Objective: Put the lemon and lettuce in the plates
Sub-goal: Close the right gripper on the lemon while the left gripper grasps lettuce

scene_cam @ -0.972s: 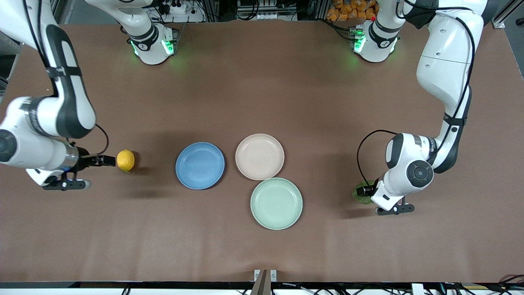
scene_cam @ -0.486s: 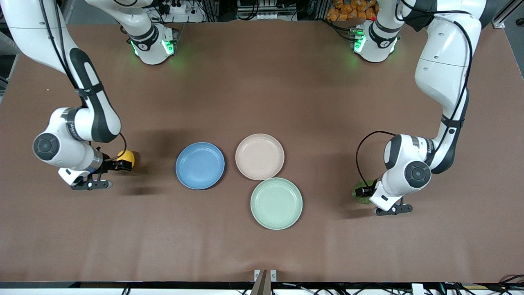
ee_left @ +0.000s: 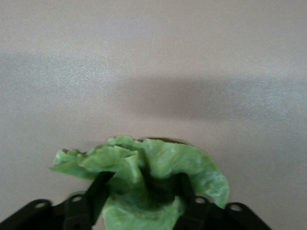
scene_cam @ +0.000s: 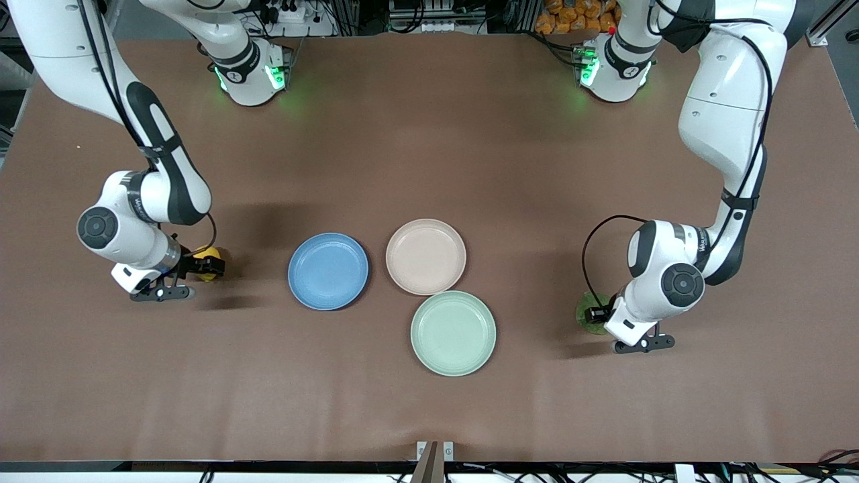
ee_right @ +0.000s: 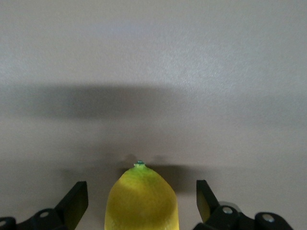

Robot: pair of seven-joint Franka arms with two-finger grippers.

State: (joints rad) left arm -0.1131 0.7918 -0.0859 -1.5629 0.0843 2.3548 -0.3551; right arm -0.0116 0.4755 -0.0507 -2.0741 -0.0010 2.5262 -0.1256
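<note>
The yellow lemon (scene_cam: pixel 214 254) lies on the table toward the right arm's end, beside the blue plate (scene_cam: pixel 328 271). My right gripper (scene_cam: pixel 203 267) is open and low around it, one finger on each side with a gap, as the right wrist view shows the lemon (ee_right: pixel 141 203) between the fingertips (ee_right: pixel 78 194). The green lettuce (scene_cam: pixel 584 310) is at the left arm's end. My left gripper (scene_cam: pixel 594 314) is closing on it; in the left wrist view the leaf (ee_left: pixel 163 160) bunches between the fingers (ee_left: pixel 98 187). The beige-pink plate (scene_cam: pixel 425 256) is empty.
A pale mint-green plate (scene_cam: pixel 453 333) sits nearer the front camera than the other two plates, touching the beige-pink one's rim. The brown table (scene_cam: pixel 429 147) stretches bare between the plates and the arm bases.
My right arm swung in toward the plates and its open gripper slid around the lemon. My left gripper, at the lettuce throughout, lowered slightly and began closing on it.
</note>
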